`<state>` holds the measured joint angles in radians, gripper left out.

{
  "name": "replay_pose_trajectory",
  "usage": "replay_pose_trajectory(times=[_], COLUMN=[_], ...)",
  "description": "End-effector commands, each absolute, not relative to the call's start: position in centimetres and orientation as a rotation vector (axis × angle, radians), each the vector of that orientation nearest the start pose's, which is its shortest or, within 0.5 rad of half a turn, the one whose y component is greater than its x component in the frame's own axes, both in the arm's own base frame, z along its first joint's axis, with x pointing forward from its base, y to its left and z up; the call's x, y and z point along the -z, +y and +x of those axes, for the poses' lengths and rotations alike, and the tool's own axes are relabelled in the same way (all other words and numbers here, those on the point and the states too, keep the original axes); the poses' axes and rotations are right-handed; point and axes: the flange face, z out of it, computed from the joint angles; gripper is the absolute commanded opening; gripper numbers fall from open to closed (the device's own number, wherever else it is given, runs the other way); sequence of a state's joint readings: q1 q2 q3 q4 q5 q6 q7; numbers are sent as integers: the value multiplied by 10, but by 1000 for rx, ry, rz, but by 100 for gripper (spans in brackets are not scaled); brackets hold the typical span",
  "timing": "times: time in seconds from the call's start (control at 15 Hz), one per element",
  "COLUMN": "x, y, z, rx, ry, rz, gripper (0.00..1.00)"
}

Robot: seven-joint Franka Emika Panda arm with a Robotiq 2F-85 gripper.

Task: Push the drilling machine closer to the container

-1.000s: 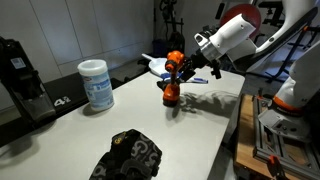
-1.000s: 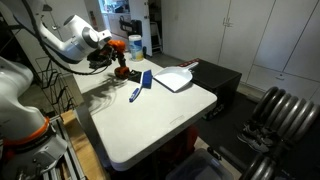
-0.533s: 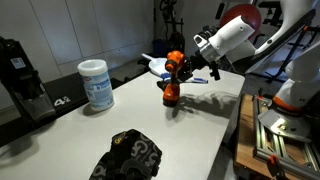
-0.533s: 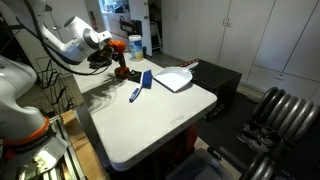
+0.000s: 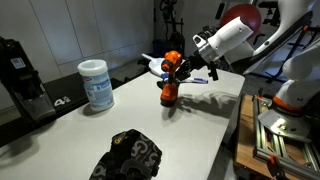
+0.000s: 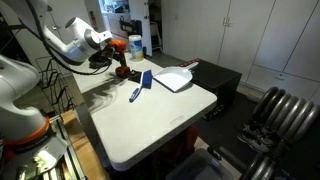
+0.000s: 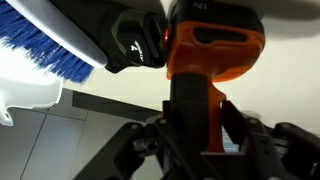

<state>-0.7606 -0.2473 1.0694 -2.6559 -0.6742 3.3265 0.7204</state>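
White bench [image 5: 195, 135] carries everything, and the one line that matters runs across it from the arm's side toward the tub. The robot arm [image 5: 236, 34] reaches in from one edge of the bench. The container [image 5: 95, 85] stands upright well apart from it, near the opposite side and close to a black machine [image 5: 20, 72]. A black lumpy thing [image 5: 128, 155] lies near the front edge, off that line.

Between arm and container stands the drill [image 5: 168, 93], upright on its base with its long axis vertical and its orange head on top. It is much nearer the arm than the tub, with open bench between drill and tub.

The tool [image 5: 178, 68] sits at the drill's upper part, on the side facing away from the container. In the wrist view the tool [image 7: 195, 128] has a dark finger on either side of the drill [image 7: 208, 45], close against its black grip. Whether they pinch it or merely flank it, I cannot tell.

The push should therefore run straight away from the arm, toward the tub. Since contact is high on a standing drill, I judge tipping to be the main risk.
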Motion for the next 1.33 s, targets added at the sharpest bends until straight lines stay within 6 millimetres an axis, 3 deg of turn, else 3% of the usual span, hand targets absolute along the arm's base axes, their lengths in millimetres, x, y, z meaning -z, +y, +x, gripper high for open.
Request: replay_pose_trajectory(times=[0.0,1.27], x=[-342,-330], y=[201,209], z=[408,418], rx=[1129,1130], ry=[-510,-503], rz=[-2838,-2827], gripper=[28,27])
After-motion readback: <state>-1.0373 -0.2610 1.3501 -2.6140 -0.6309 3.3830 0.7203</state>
